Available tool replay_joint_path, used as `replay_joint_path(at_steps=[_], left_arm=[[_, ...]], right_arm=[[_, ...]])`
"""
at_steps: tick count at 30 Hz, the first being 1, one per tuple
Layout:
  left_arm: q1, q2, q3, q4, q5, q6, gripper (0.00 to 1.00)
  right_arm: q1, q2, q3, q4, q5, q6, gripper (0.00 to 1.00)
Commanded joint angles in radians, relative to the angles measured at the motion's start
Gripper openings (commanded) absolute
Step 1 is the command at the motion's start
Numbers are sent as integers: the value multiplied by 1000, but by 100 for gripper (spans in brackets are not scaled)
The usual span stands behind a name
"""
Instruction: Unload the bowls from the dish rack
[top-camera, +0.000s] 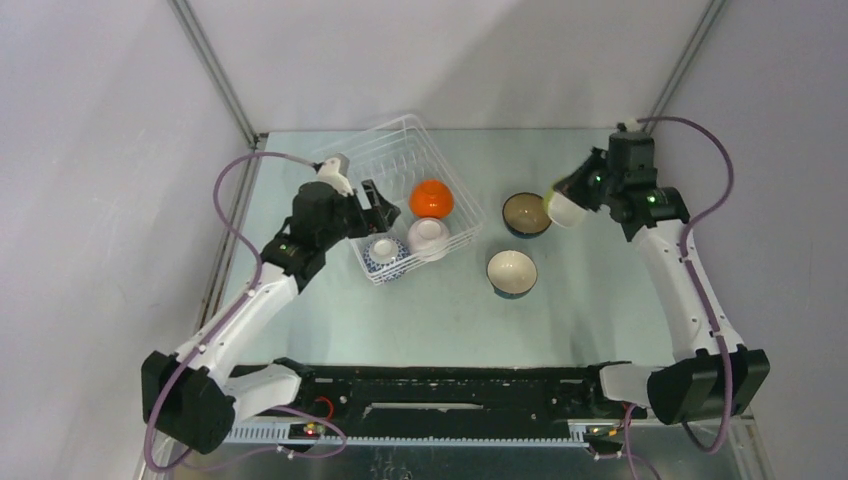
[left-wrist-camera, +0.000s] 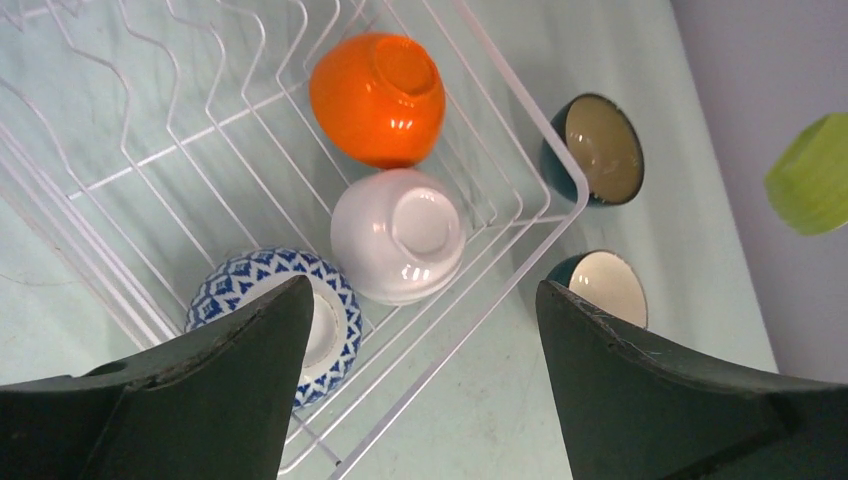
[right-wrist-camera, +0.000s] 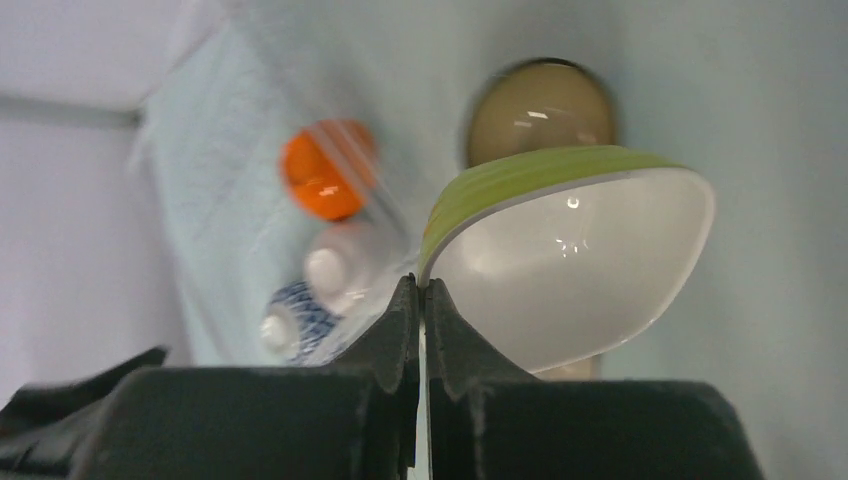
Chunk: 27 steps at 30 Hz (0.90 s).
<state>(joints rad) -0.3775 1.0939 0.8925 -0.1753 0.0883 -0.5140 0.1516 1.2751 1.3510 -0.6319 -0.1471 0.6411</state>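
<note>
Roughly halfway: brown-lined bowl (top-camera: 526, 213) and cream-lined bowl (top-camera: 511, 272) upright on the table (top-camera: 600, 300) beside the rack (top-camera: 390, 135). Lime bowl (right-wrist-camera: 570, 270) pinched by its rim in the closed right gripper (right-wrist-camera: 421, 300), tipped sideways above the table, mouth toward the wrist. Left inside, mouths down: orange bowl (left-wrist-camera: 378, 97), white bowl (left-wrist-camera: 398, 235), blue-patterned bowl (left-wrist-camera: 255, 280). Left gripper (left-wrist-camera: 422, 290) spread wide above them, empty.

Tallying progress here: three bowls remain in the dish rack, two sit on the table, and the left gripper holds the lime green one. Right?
No: the right gripper holds the lime green bowl, pinching its rim, as the right wrist view shows. The left gripper is open and empty. The rest stands.
</note>
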Motion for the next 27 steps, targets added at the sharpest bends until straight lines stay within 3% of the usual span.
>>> replay_joint_path(at_steps=[1, 10, 20, 27], left_arm=[[-56, 35, 75, -5, -59, 41, 89], [-101, 68, 102, -11, -66, 53, 89], [-109, 93, 120, -39, -84, 78, 90], [-109, 117, 138, -73, -118, 101, 91]], right_arm=[[-83, -56, -39, -174, 215, 0, 0], [-178, 66, -104, -288, 314, 85, 0], [-210, 369, -77, -272, 296, 42, 0], [-211, 475, -32, -282, 328, 20, 0]])
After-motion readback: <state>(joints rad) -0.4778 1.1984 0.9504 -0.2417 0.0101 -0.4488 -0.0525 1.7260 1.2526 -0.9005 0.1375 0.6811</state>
